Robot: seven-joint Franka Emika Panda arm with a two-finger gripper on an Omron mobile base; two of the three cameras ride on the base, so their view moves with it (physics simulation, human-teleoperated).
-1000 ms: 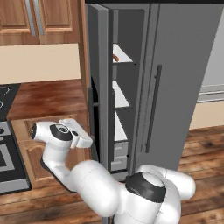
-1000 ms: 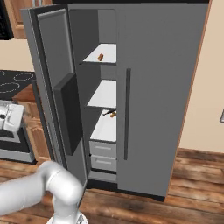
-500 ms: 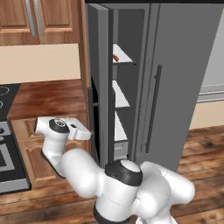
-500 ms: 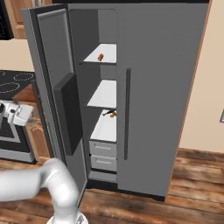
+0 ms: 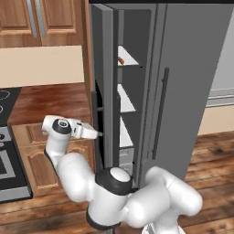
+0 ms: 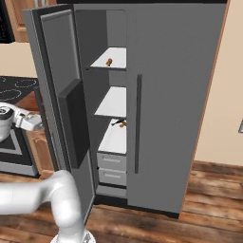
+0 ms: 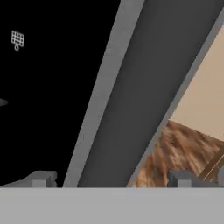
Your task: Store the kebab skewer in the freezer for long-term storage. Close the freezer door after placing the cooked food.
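Observation:
The freezer door (image 6: 54,71) stands wide open, and in the left base view I see the freezer door (image 5: 103,68) edge-on. The kebab skewer (image 6: 120,123), a tiny stick with brown-orange chunks, lies on the lower white shelf inside the freezer. My gripper (image 5: 93,133) is open and empty, held at counter height just outside the door's outer face. The right base view has the gripper (image 6: 37,124) half hidden behind the door. In the hand view the gripper (image 7: 109,180) faces the door's black panel and grey edge from very close, with its fingertips (image 7: 40,178) wide apart.
A small brown item (image 6: 109,62) sits on the top shelf. Two white drawers (image 6: 113,161) lie below the shelves. The plain grey fridge door (image 6: 175,95) with its bar handle is shut. A wooden counter (image 5: 45,103) and a stove (image 5: 7,160) are to the left.
The hand has swung right along the counter toward the open door's outer face, and the arm's elbow has come round in front of the base. The jaws stayed open.

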